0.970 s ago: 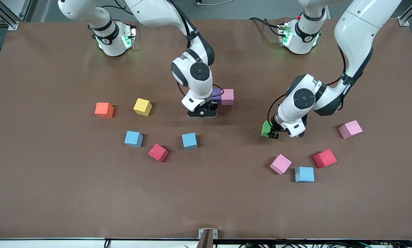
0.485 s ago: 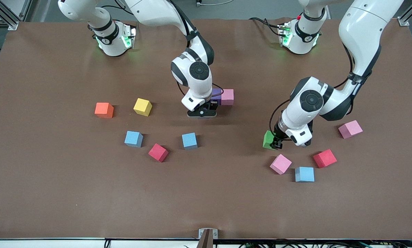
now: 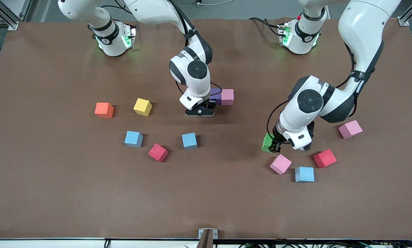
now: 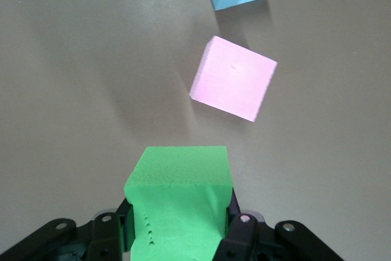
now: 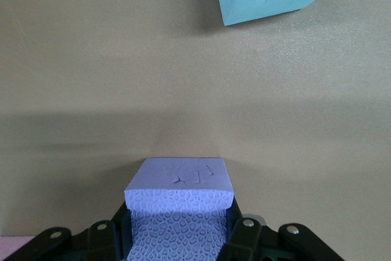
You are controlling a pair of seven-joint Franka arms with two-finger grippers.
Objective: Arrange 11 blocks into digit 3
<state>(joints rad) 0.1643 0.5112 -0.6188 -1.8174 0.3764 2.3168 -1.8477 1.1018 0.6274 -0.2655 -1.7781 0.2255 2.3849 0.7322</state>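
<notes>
Building the digit has only begun, I judge: the blocks lie scattered on the bench [image 3: 54, 193], and only a pink cube [image 3: 227, 96] and a purple cube touching it near the middle seem to be in place. The right end effector [image 3: 200, 112] holds another purple cube [image 5: 178, 209] between its fingers, low just beside that pair. In the front view the arm covers the held cube, so I cannot tell whether the two purple cubes touch or whether the held one rests on the bench.

The left end effector [image 3: 274, 146] grips the green cube [image 3: 267, 142], which looks lifted off the surface. It hangs near another pink cube [image 3: 280, 164], toward the left arm's end of the bench.

The other blocks are free. A yellow cube [image 3: 143, 106], two light blue cubes [image 3: 134, 138] [image 3: 189, 141] and a red cube [image 3: 158, 152] lie toward the right arm's end. A third light blue cube [image 3: 304, 174], a second red cube [image 3: 325, 158] and a pinkish cube [image 3: 350, 129] lie toward the left arm's end. The orange cube [image 3: 104, 110] is not part of the figure.

The next move, in my opinion, is to set the held purple cube flush against the standing purple one and release it. After this the green cube must travel to the same row without pushing its neighbours.
</notes>
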